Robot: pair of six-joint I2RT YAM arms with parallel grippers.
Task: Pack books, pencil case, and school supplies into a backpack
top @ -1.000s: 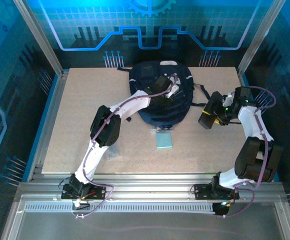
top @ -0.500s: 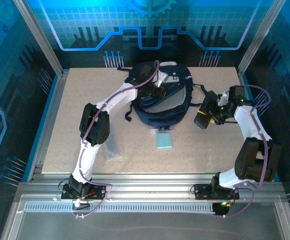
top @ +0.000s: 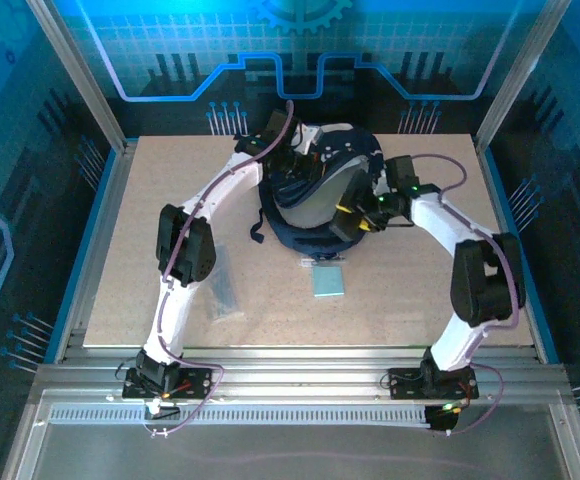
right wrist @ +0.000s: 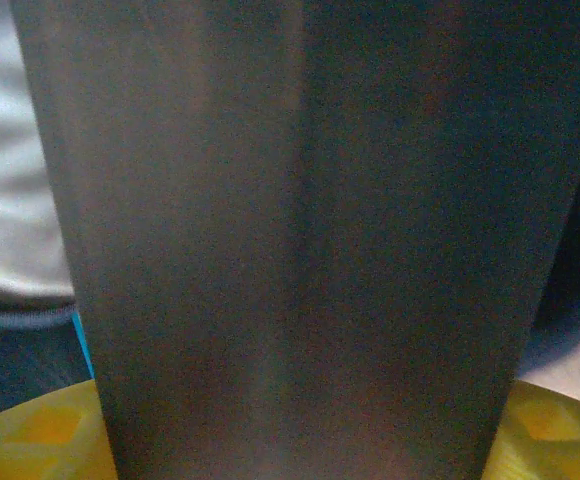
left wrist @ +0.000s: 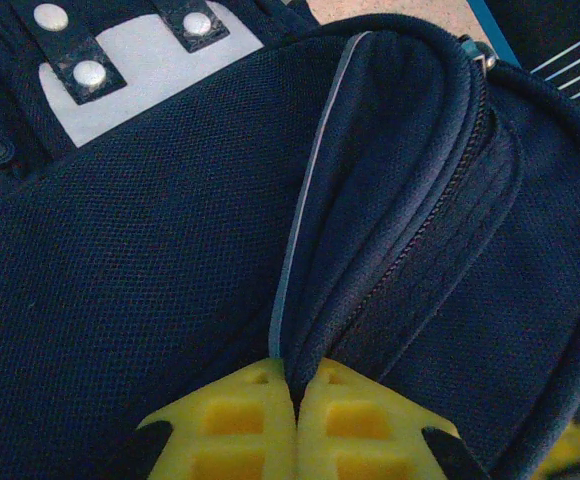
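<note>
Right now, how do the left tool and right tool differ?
The left tool is pinched fully shut on the flap edge of the backpack; the right tool stands wide around the black pencil case. The left tool sits at the backpack's far edge, the right tool at its right side. Both have yellow fingers and are gripping something.

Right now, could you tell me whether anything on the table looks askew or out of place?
Nothing looks spilled or damaged. Only the ruler is askew: it lies slanted on the table, off to the left of the pad, which sits square just in front of the backpack.
</note>
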